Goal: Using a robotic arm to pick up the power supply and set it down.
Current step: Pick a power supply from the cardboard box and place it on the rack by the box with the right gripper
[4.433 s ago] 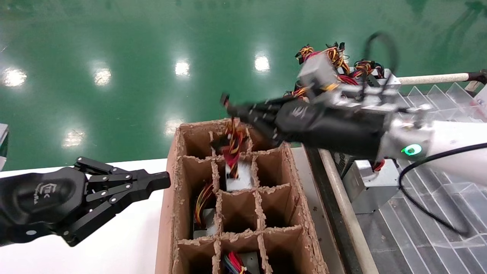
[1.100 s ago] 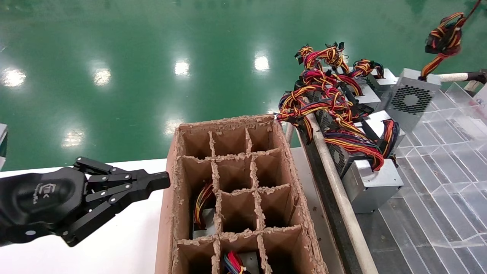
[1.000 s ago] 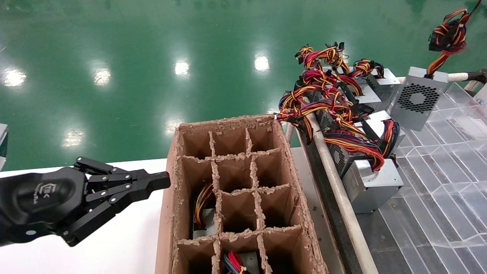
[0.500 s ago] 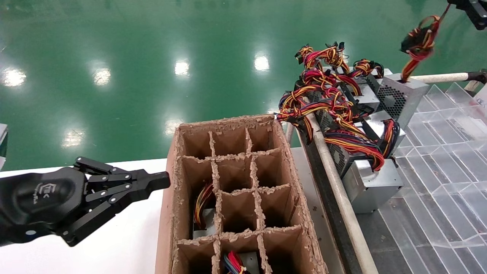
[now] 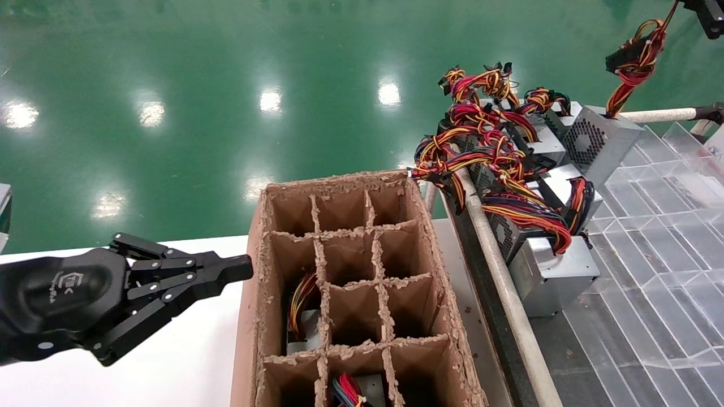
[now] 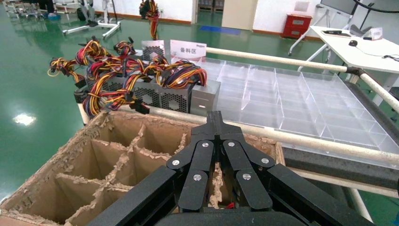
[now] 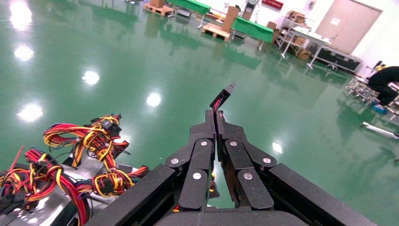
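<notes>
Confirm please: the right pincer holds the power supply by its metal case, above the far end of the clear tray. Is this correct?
Not by the case. The right pincer is shut on the wire bundle, and the power supply hangs below it by those wires, above the far end of the clear tray. The head view shows this; the right wrist view shows a connector pinched between the fingers.

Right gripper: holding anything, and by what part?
Yes. The right gripper pinches the power supply's wire bundle by a strand near a connector, not the metal case. Left gripper holds nothing.
</notes>
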`<state>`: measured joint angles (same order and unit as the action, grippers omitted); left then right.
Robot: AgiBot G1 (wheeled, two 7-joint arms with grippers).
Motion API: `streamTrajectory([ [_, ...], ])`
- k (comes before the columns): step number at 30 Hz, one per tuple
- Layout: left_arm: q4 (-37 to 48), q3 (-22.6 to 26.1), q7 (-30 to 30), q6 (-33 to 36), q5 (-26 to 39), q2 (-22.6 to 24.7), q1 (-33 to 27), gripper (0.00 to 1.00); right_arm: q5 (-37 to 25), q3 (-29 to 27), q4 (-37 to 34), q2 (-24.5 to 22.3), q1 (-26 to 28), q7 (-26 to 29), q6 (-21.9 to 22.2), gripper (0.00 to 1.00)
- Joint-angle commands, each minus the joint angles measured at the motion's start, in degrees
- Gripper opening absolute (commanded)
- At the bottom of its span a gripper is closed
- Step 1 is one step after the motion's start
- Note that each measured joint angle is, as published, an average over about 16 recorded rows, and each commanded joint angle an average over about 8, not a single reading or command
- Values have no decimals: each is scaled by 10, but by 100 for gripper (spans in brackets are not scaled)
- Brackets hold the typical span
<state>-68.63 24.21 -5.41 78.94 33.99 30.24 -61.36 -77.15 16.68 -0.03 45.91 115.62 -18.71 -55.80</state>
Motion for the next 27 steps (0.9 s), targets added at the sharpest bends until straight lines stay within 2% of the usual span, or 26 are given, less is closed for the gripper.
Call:
streamTrajectory([
  [1, 0, 0, 0, 0, 0, 0, 0, 0, 2, -1, -1, 0, -1, 0, 4, 0],
  [12, 0, 0, 0, 0, 0, 0, 0, 0, -2, 1, -3, 12, -13, -7, 18, 0],
  [23, 0, 0, 0, 0, 0, 0, 0, 0, 3, -2, -1, 28, -17, -11, 59, 0],
  [27, 0, 0, 0, 0, 0, 0, 0, 0, 3, -2, 2, 29, -14, -12, 61, 0],
])
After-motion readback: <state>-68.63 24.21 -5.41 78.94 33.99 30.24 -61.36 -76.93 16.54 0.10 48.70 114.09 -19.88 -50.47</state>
